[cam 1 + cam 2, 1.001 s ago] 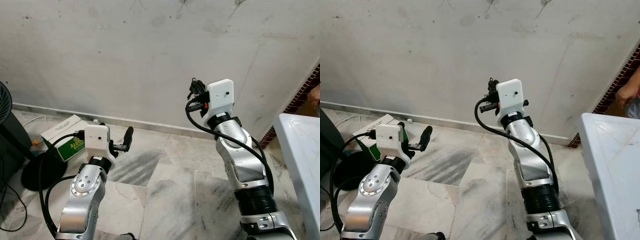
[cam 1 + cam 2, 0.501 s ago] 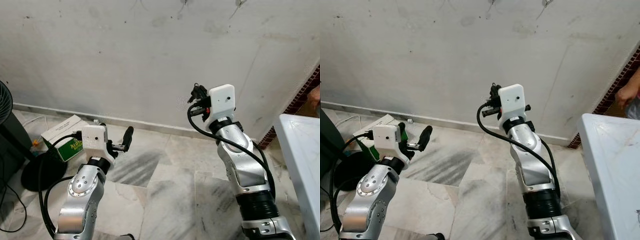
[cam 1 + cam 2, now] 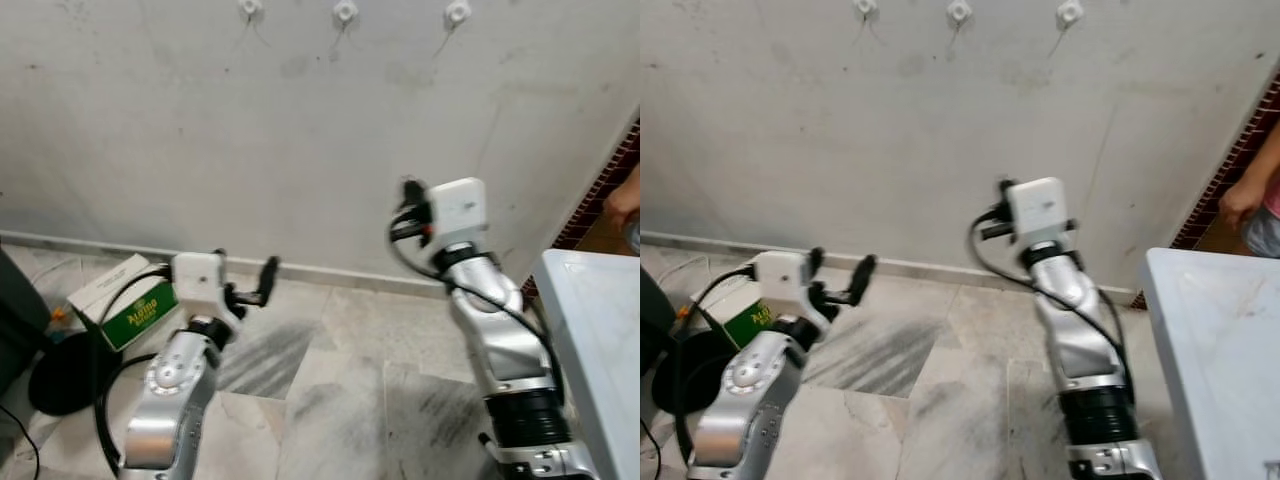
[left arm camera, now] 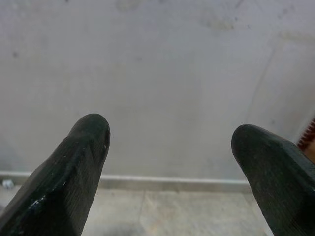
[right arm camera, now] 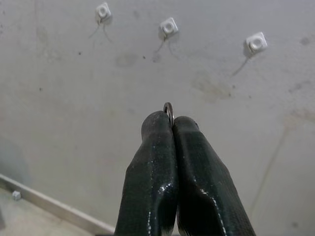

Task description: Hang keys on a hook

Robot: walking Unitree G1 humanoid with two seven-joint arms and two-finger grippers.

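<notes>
Presently the approach step is in hand. Right gripper (image 5: 171, 129) is raised toward the wall (image 3: 200, 130), fingers pressed together on the key ring (image 5: 169, 109), which protrudes at their tips. Three hooks (image 5: 169, 26) sit higher on the wall, well apart from the ring. Left gripper (image 4: 172, 162) is held low, fingers spread, holding nothing. Next move, in my judgement: lift and advance, then align the ring over one hook.

light: even, soft | head views: motion-blurred | wrist views: sharp
</notes>
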